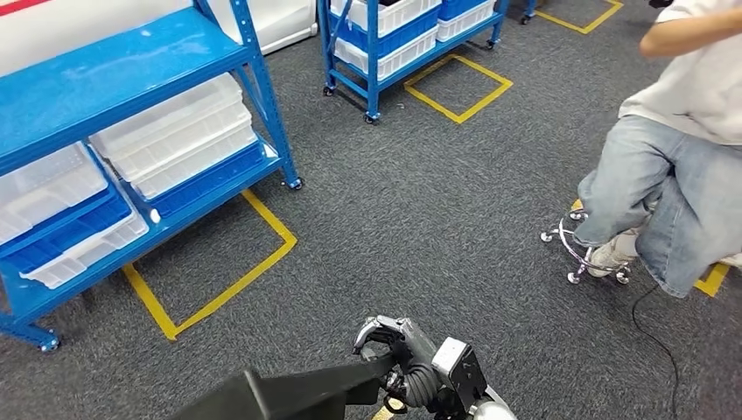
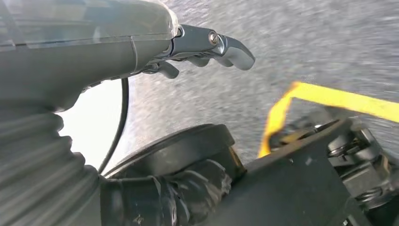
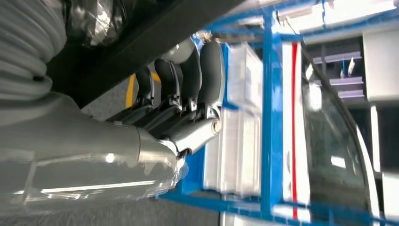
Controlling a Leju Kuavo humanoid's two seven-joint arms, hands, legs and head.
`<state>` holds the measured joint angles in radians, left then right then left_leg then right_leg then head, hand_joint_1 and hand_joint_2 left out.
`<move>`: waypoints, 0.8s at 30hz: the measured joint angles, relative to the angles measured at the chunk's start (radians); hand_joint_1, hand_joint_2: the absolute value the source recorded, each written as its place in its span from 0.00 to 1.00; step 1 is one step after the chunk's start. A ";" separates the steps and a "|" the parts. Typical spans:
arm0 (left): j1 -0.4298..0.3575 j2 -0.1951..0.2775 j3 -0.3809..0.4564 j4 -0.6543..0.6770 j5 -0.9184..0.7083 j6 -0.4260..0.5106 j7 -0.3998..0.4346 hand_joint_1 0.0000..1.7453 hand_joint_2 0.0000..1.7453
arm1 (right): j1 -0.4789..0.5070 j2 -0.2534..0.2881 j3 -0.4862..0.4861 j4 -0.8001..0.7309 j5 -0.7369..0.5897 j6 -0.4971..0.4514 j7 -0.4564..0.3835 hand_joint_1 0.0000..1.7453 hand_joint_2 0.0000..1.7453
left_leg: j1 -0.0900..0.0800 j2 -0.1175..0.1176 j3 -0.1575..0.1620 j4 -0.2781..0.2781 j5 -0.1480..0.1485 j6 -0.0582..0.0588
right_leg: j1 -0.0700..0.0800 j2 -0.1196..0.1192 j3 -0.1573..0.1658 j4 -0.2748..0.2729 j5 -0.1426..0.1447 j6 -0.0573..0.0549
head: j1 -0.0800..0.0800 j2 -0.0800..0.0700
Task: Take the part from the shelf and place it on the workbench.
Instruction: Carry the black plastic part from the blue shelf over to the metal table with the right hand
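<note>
The right hand [image 1: 398,346] grips a black part [image 1: 289,394] whose long axis runs from its fingers [image 3: 188,80] back toward the robot's body. No writing is readable. The left hand [image 2: 202,44] hangs over the carpet [image 2: 306,42], fingers loosely curled, holding nothing.

Warehouse: blue shelving [image 1: 131,79], white bins [image 1: 175,131], floor tape [image 1: 223,284]

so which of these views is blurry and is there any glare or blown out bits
Head view: sharp, evenly lit, soft sheen on the blue shelf top. Left wrist view: carpet motion-smeared, a white patch blown out beside the left hand. Right wrist view: slightly soft, glare streaks on the right hand cover, white bins washed out.
</note>
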<state>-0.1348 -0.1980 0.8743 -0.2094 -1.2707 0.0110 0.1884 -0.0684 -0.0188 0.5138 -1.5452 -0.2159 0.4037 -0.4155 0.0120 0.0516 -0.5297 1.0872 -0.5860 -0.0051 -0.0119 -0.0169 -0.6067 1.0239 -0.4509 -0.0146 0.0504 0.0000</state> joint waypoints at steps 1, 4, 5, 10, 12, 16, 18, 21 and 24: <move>-0.001 0.000 -0.001 0.000 -0.001 -0.001 0.000 0.00 1.00 | 0.001 0.000 -0.001 -0.002 0.000 0.000 -0.002 1.00 1.00 | 0.000 -0.023 -0.030 0.067 -0.033 -0.001 | 0.001 0.010 -0.001 -0.001 0.001 -0.004 | 0.000 0.000; -0.010 0.000 -0.003 0.000 -0.002 -0.002 0.000 0.00 1.00 | 0.006 0.000 -0.002 -0.004 0.000 0.000 -0.005 1.00 1.00 | 0.001 -0.041 -0.097 0.203 -0.064 -0.004 | 0.004 0.046 0.000 0.002 0.001 -0.007 | 0.000 0.000; -0.011 0.000 -0.003 0.000 -0.003 -0.002 0.000 0.00 1.00 | 0.008 0.000 -0.002 -0.005 0.000 0.000 -0.005 1.00 1.00 | 0.001 -0.043 -0.089 0.180 -0.036 -0.003 | 0.004 0.060 0.000 0.004 0.001 -0.007 | 0.000 0.000; -0.009 0.003 -0.006 0.000 -0.011 -0.001 0.001 0.00 1.00 | 0.012 0.001 -0.004 -0.012 0.001 0.002 -0.010 1.00 1.00 | 0.008 -0.119 -0.004 -0.051 0.070 0.006 | 0.005 0.119 -0.020 0.022 0.005 0.012 | 0.000 0.000; -0.011 0.003 -0.009 0.000 -0.012 0.000 0.002 0.00 1.00 | 0.016 0.000 -0.006 -0.016 0.001 0.002 -0.012 1.00 1.00 | 0.007 -0.104 -0.002 -0.061 0.073 0.014 | 0.002 0.134 -0.028 0.021 0.011 0.026 | 0.000 0.000; -0.009 0.004 -0.014 0.000 -0.013 0.000 0.005 0.00 1.00 | 0.021 0.000 -0.009 -0.020 0.001 0.001 -0.015 1.00 1.00 | 0.008 -0.055 0.004 -0.075 0.083 0.035 | 0.005 0.051 -0.086 0.146 -0.063 0.041 | 0.003 0.000; -0.007 0.006 -0.015 0.000 -0.013 0.000 0.006 0.00 1.00 | 0.022 0.000 -0.009 -0.020 0.001 0.001 -0.015 1.00 1.00 | 0.004 -0.028 0.002 -0.074 0.082 0.037 | 0.001 0.030 -0.139 0.260 -0.110 0.047 | 0.004 0.000; -0.006 0.008 -0.018 0.000 -0.013 0.000 0.009 0.00 1.00 | 0.025 -0.001 -0.009 -0.021 0.001 0.001 -0.015 1.00 1.00 | 0.003 0.010 0.005 -0.074 0.078 0.035 | -0.002 0.014 -0.108 0.217 -0.066 0.048 | 0.004 0.000; -0.005 0.009 -0.020 0.000 -0.013 0.000 0.010 0.00 1.00 | 0.024 0.000 -0.009 -0.024 0.001 0.001 -0.015 1.00 1.00 | -0.002 0.036 0.012 -0.072 0.070 0.024 | 0.009 -0.042 -0.012 0.041 -0.010 0.034 | 0.004 0.000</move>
<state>-0.1401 -0.1894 0.8543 -0.2094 -1.2840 0.0111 0.1982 -0.0447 -0.0193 0.5047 -1.5695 -0.2146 0.4051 -0.4308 0.0103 0.0873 -0.5174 1.0147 -0.5163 0.0189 -0.0030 -0.0584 -0.6185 1.0644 -0.4611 0.0196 0.0540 0.0000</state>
